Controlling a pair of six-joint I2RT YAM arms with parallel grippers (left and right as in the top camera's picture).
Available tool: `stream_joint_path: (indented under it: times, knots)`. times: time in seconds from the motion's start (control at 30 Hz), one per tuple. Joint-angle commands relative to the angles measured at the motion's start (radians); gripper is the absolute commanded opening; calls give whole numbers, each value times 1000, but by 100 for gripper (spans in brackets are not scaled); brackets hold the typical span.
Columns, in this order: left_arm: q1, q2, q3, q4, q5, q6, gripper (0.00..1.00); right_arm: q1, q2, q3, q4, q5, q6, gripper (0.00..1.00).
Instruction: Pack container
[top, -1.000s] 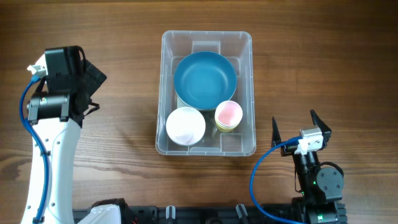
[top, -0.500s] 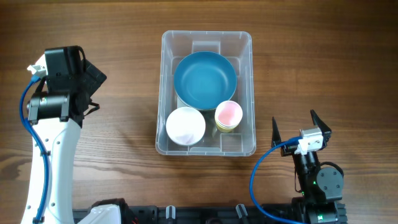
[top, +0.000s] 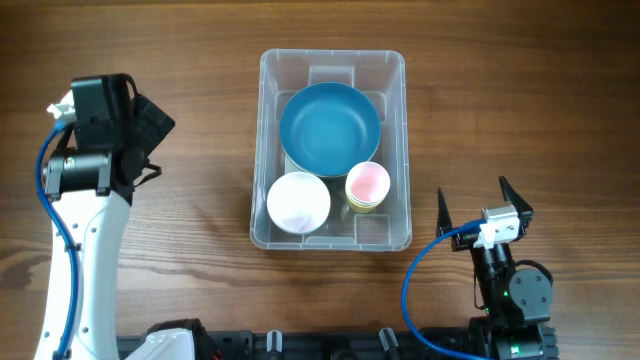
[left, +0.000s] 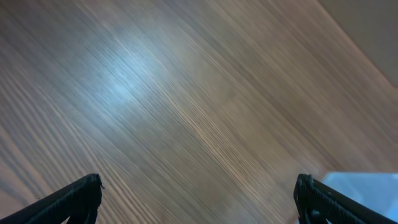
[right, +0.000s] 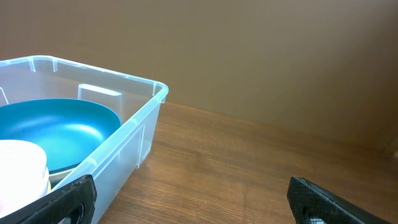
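Container (top: 333, 54) is sitting mid-table (top: 520, 90), holding a blue bowl (top: 329, 127), white bowl (top: 298, 202) and pink cup (top: 367, 185). Left gripper (left: 199, 190) is hovering over bare wood with jaws apart. Right gripper (top: 471, 192), also spread and empty, is sitting near the container's lower right corner.

The view is filled by the wooden bench (left: 205, 118), its grain running diagonally, with a bright glare at upper left. The left claw (left: 199, 202) is spread wide, its black fingertips (left: 78, 198) seen at both lower corners. A pale blurred patch (left: 367, 184) is seen at lower right.
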Motion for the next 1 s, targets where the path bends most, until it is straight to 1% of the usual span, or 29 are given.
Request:
stream_joint_path:
  times: [0.0, 0.1, 0.23, 0.4, 0.57, 0.67, 0.7, 0.8, 0.9, 0.97]
  knots:
    - [3, -133, 6, 4, 148, 4, 100, -6, -13, -1, 0, 24, -18, 100]
    - [3, -287, 6, 4, 237, 4, 100, -6, -13, -1, 0, 24, -18, 100]
    - [3, -520, 6, -1, 239, 5, 100, -6, -13, -1, 0, 24, -18, 100]
    - [3, -844, 6, -74, 238, 5, 100, -6, -13, -1, 0, 24, -18, 100]
    - [3, -1064, -56, -124, 238, 5, 100, -6, -13, -1, 0, 24, -18, 100]
    - [5, -1167, -150, -133, 238, 4, 100, -6, -13, -1, 0, 24, -18, 100]
    - [8, -1211, -218, -129, 238, 4, 100, -6, -13, -1, 0, 24, -18, 100]
    - [11, -1260, -341, -85, 239, 4, 100, -6, -13, -1, 0, 24, -18, 100]
    - [10, -1287, -492, 44, 239, 4, 100, -6, -13, -1, 0, 24, -18, 100]
    - [10, -1288, -598, 156, 249, 4, 100, -6, -13, -1, 0, 24, -18, 100]
